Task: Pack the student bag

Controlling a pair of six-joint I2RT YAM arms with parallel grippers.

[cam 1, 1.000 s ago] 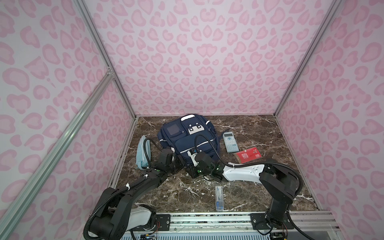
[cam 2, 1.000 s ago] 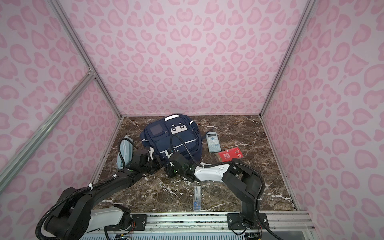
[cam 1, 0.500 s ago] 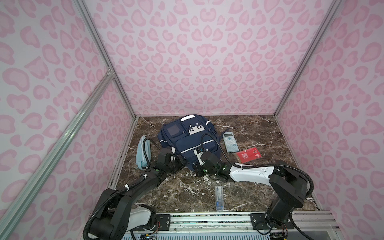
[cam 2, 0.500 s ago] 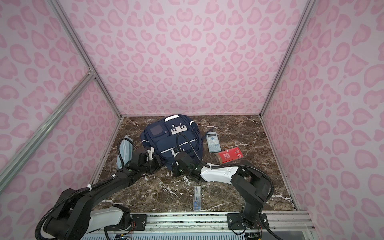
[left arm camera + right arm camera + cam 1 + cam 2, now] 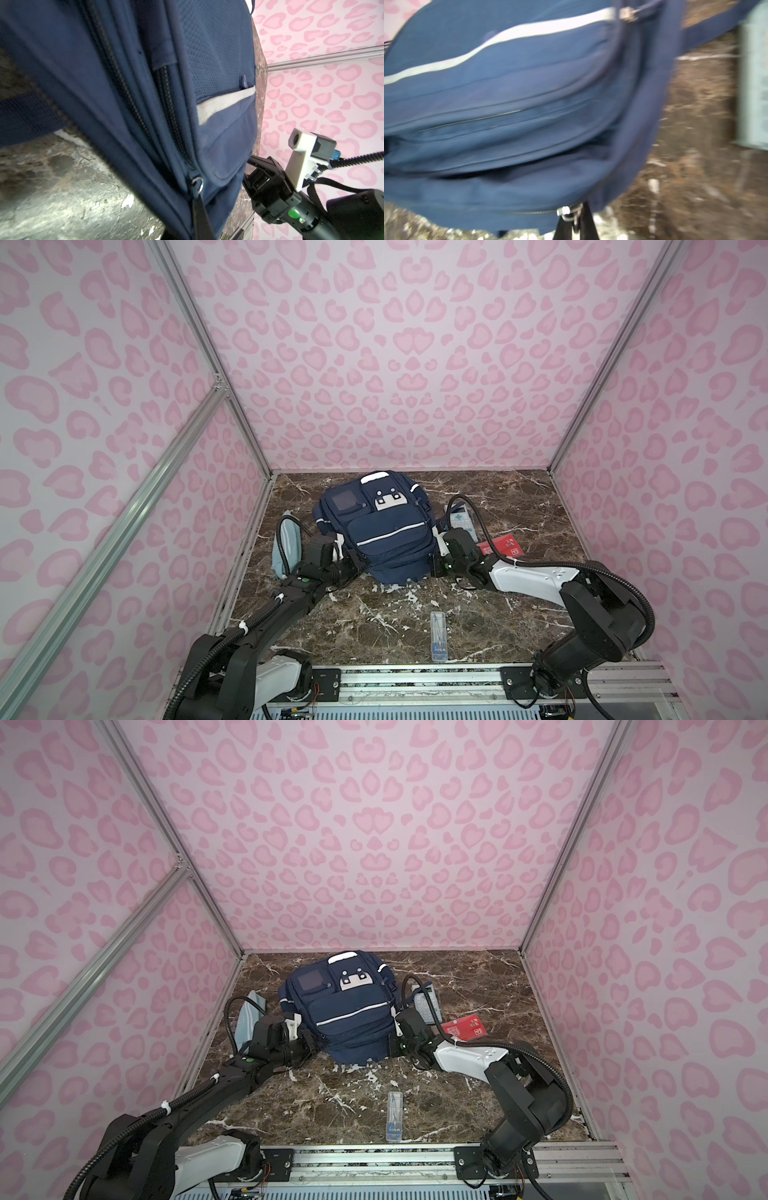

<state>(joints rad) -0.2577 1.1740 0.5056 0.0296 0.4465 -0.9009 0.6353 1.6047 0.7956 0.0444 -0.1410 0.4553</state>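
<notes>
Navy fabric student bag; left gripper, right gripper tight on metal zip pulls.

— Can we read any writing here?
— No word or number. The red booklet near the table's right edge bears a small white mark, perhaps a logo.
— The clear case by the front edge?
— Its blue label's print is illegible to us, as are the calculator keys. The student bag patch shows only dark dots.

The student bag is matt navy cloth with a mesh panel; its zip pulls are shiny metal; the table looks like glossy marble.
</notes>
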